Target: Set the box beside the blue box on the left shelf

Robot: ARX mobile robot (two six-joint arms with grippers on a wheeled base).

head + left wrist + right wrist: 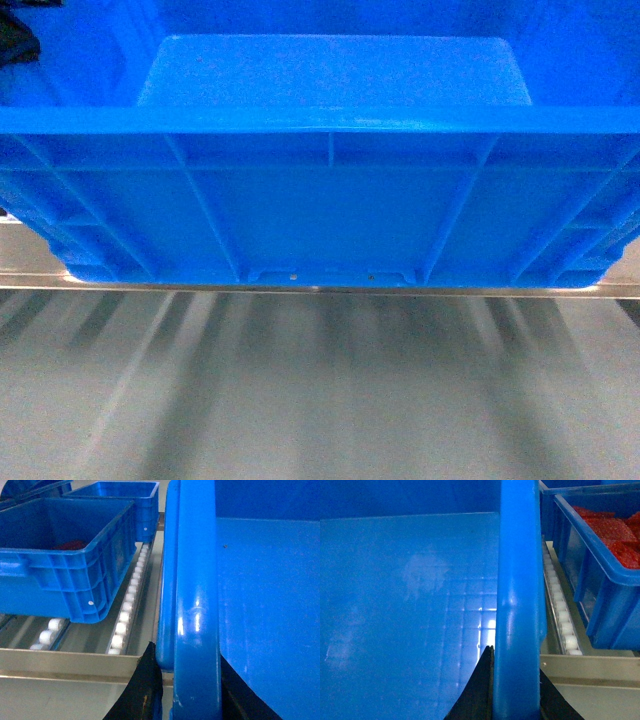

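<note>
The box [330, 210], a bright blue open crate with ribbed walls, fills the head view, and its bottom edge meets the metal front bar [320, 290] of the left shelf. My left gripper [192, 680] is shut on the box's left rim [195, 605], one black finger on each side of the wall. My right gripper [516, 680] is shut on the right rim [517, 580] in the same way. Left of the held box, the blue box [60, 565] sits on the white roller rails [131, 597]. I cannot tell whether the held box rests on the rollers.
A second blue crate [120, 500] stands behind the blue box. To the right, past another roller rail [560, 615], a blue crate of red items [605, 565] stands close to the held box. Grey floor [320, 400] lies below the shelf's front bar.
</note>
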